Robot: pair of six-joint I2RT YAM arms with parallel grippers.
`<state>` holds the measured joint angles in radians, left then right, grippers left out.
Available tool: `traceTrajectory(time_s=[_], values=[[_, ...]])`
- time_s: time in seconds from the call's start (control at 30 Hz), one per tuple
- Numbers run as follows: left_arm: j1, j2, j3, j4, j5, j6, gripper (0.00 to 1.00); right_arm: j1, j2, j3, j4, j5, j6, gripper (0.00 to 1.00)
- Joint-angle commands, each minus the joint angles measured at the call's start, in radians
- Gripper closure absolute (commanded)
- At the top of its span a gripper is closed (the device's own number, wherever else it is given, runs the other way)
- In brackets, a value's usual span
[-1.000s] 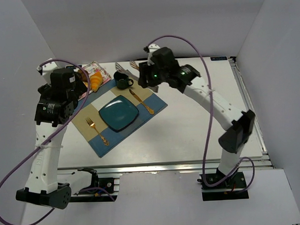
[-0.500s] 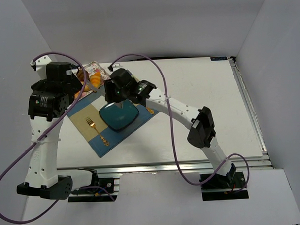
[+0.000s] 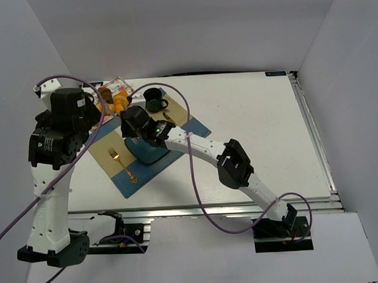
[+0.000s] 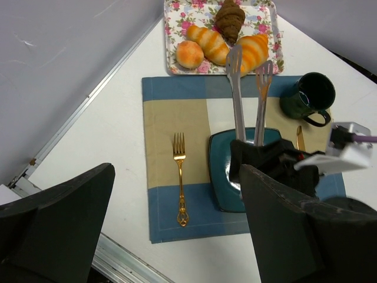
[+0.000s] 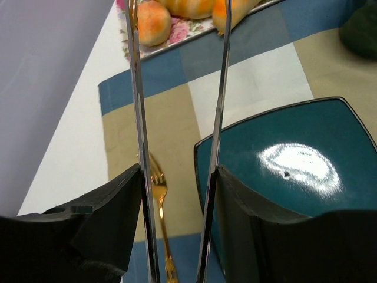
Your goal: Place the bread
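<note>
The left arm's fingers [image 4: 177, 174] hang spread wide and hold nothing, high above the near left corner of the desk [image 3: 256, 114]. Below them a gold fork [image 3: 123, 165] lies on the tan band of a blue and tan mat [image 4: 171, 118]. On the desk just past the mat is a flowered tray [image 4: 172, 23] with a round bun [image 4: 189, 54], a pale striped roll [image 4: 207, 44], a dark brown pastry [image 4: 230, 17] and the croissant [image 4: 254, 52] at its right end. The right arm's fingers [image 3: 128, 116] pinch a pair of steel tongs [image 4: 237, 100] above the teal plate [image 5: 294, 159]. The tongs' blades stand apart, their tips either side of the croissant; whether they touch it I cannot tell. Right of the plate are a dark green cup [image 4: 309, 97] and a gold knife [image 4: 299, 137].
</note>
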<state>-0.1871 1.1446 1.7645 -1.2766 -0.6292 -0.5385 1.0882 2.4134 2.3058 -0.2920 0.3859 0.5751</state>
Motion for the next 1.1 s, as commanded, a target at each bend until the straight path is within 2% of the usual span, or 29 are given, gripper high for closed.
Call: traceTrajectory(time_s=[0.0, 0.23, 0.63, 1.07], values=[[0.0, -0.075, -0.043, 0.034, 0.016, 0.009, 0.02, -0.001, 0.036, 0.069, 0.145, 0.099, 0.02, 0.44], [0.0, -0.12, -0.1, 0.039, 0.034, 0.017, 0.02, -0.002, 0.102, 0.078, 0.24, 0.133, 0.011, 0.44], [0.0, -0.152, -0.137, 0.037, 0.049, 0.029, 0.02, -0.03, 0.171, 0.095, 0.309, 0.122, 0.02, 0.48], [0.0, -0.177, -0.162, 0.026, 0.06, 0.021, 0.02, -0.037, 0.225, 0.106, 0.321, 0.107, 0.034, 0.47]])
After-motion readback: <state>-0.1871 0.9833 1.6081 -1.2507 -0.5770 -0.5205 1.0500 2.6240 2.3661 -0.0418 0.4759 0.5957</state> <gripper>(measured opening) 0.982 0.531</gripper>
